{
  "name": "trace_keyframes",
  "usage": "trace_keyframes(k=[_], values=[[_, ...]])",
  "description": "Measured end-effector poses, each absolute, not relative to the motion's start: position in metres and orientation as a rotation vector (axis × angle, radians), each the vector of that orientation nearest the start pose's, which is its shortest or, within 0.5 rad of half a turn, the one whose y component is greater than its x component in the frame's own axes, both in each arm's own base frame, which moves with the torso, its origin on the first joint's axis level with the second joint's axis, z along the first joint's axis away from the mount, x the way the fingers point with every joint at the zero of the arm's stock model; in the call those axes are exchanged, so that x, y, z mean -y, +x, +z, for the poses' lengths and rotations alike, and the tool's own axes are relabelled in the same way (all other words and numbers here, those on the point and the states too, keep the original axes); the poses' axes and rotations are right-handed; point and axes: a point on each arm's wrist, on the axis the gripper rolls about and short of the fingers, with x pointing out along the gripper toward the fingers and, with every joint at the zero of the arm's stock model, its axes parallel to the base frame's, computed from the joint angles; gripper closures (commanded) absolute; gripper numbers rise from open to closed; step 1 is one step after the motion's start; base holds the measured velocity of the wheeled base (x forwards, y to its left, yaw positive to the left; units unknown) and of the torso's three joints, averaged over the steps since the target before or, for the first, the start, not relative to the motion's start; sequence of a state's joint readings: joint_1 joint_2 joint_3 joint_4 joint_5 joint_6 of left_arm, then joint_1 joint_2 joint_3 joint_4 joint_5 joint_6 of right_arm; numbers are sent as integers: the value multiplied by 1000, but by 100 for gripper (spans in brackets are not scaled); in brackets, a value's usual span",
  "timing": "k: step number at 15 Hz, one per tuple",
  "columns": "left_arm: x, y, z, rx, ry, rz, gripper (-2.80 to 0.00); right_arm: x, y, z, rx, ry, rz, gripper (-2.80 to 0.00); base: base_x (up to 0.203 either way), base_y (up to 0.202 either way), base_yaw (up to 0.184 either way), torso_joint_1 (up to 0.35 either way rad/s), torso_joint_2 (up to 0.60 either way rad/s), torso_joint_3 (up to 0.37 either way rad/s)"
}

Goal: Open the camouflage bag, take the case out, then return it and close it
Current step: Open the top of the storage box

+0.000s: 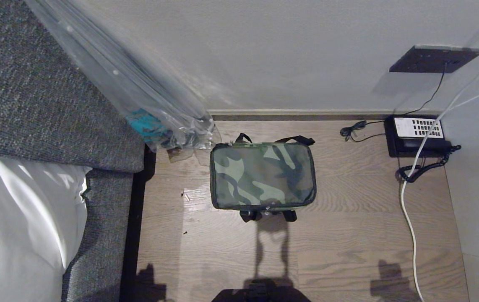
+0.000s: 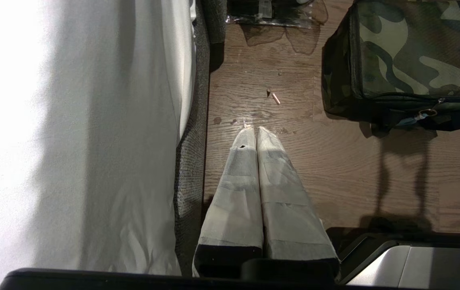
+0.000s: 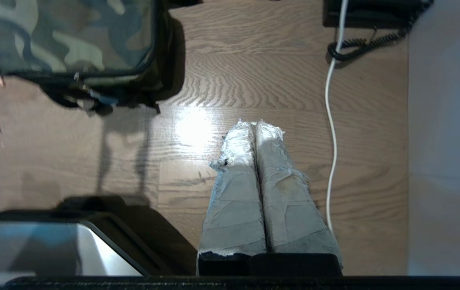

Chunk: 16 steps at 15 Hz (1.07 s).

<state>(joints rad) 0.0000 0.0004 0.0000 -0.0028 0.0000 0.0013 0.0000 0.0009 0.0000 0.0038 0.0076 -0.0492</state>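
Green camouflage fabric on the boxy soft bag (image 1: 263, 175), zipped shut on the wooden floor. Both tape-wrapped grippers, left (image 2: 253, 129) and right (image 3: 255, 123), pressed together, empty, hanging at six o'clock, well apart from it. Likely risks: snagging the white cable (image 1: 409, 218) at three o'clock, or brushing the clear plastic-wrapped umbrella (image 1: 151, 109) leaning just beside the bag at ten o'clock. Black telephone (image 1: 415, 136) at two o'clock.
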Motion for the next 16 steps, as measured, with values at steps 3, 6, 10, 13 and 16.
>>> trace_keyframes(k=[3,6,10,13,16], values=[[0,-23,76,2,1,0,0,0,-23,75,-9,-99,14,0,0,0,0,0,0,0],[0,-23,76,2,2,0,0,0,-23,77,10,-79,6,0,0,0,0,0,0,0],[0,-23,76,2,2,0,0,-2,-53,132,81,-62,74,0,0,0,0,0,0,0],[0,-23,76,2,1,0,0,-4,-95,165,8,-33,168,0,0,0,0,0,0,0],[0,-23,76,2,0,0,0,-4,-100,199,-148,87,237,0,0,0,0,0,0,0]])
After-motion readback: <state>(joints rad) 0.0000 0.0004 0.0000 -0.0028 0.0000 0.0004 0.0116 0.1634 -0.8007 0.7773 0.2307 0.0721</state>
